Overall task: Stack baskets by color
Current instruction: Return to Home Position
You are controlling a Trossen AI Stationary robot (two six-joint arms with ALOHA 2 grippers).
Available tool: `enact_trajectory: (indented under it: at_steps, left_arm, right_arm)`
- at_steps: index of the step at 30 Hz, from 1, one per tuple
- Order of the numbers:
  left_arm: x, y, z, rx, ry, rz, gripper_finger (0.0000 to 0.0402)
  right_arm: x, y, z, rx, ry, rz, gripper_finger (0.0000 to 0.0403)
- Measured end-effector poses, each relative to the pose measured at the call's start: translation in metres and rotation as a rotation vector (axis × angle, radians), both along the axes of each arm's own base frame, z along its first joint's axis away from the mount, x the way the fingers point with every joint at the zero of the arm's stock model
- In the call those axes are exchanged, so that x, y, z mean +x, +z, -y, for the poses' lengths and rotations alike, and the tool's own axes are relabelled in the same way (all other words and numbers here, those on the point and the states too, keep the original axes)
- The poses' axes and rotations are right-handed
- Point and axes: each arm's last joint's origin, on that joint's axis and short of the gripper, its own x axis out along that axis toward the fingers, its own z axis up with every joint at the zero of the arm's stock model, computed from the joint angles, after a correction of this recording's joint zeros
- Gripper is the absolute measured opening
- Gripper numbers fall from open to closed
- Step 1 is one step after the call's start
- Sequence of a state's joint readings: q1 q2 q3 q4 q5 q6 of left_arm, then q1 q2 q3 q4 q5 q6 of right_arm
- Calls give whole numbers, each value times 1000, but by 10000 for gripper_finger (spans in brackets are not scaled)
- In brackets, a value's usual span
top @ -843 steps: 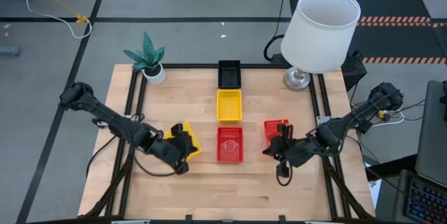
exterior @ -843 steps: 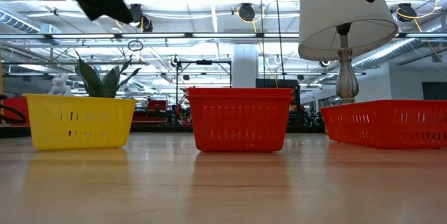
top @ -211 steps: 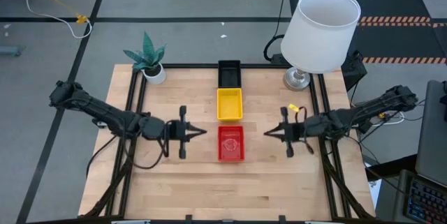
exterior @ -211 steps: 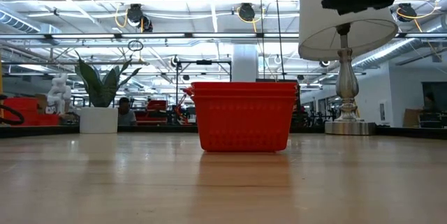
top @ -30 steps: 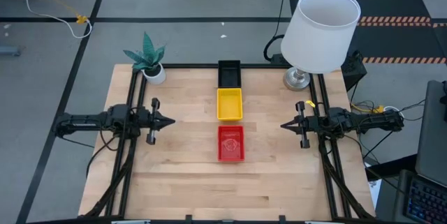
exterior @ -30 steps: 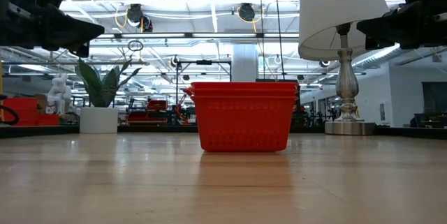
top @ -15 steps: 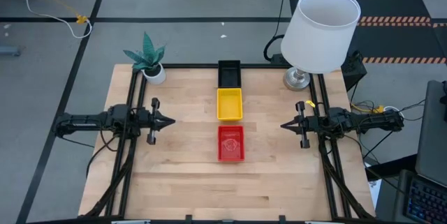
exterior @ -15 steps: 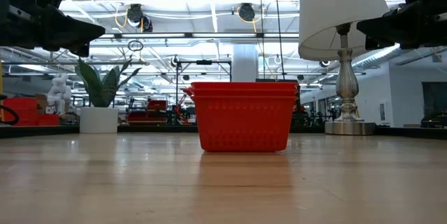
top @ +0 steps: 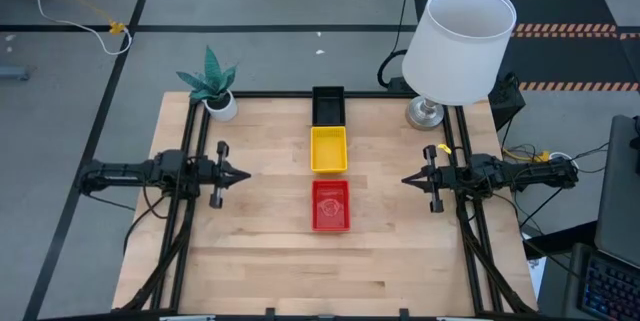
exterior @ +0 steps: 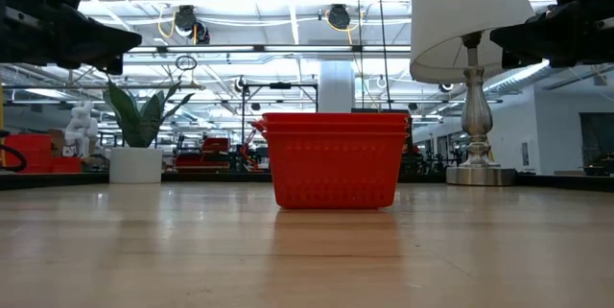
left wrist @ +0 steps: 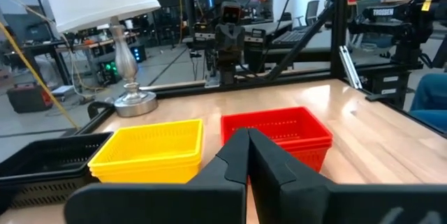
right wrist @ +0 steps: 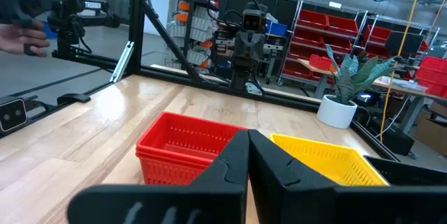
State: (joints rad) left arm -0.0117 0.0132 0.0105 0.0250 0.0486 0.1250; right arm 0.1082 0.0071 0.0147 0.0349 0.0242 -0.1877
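Three stacks of baskets stand in a row down the table's middle: black [top: 328, 105] at the far edge, yellow [top: 328, 149] in the middle, red [top: 331, 206] nearest. Each stack rests by its bottom basket on the wood. My left gripper [top: 243, 173] hovers shut at the table's left edge, pointing level toward the stacks. At the right edge my right gripper [top: 406, 180] hovers shut and mirrors it. Both wrist views show the fingertips [left wrist: 247, 137] [right wrist: 247, 137] closed together with the red stack [left wrist: 278, 136] [right wrist: 187, 152] and the yellow stack [left wrist: 150, 152] [right wrist: 323, 160] beyond them. The low view shows only the red stack [exterior: 333, 159].
A white lamp [top: 456, 45] stands at the far right corner, its base [top: 426, 114] on the table. A small potted plant [top: 212, 85] sits at the far left corner. Bare wood [top: 330, 271] stretches across the near half. A person's hand [right wrist: 21, 37] shows beyond the table.
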Motion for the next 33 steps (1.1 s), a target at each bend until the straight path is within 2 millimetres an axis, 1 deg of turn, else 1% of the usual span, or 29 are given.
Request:
enact_trajectory:
  at_steps: [6, 10, 13, 21, 33]
  left_arm:
    - [0, 0, 3, 25, -35, 2, 10]
    - [0, 0, 3, 52, -34, 4, 4]
    - [0, 0, 3, 33, -26, 3, 4]
    - [0, 0, 3, 4, -26, 2, 31]
    - [0, 0, 3, 1, -24, 2, 33]
  right_arm:
    - [0, 0, 0, 0, 0, 0, 0]
    - [0, 0, 0, 0, 0, 0, 0]
    - [0, 0, 0, 0, 0, 0, 0]
    - [0, 0, 0, 0, 0, 0, 0]
    - [0, 0, 0, 0, 0, 0, 0]
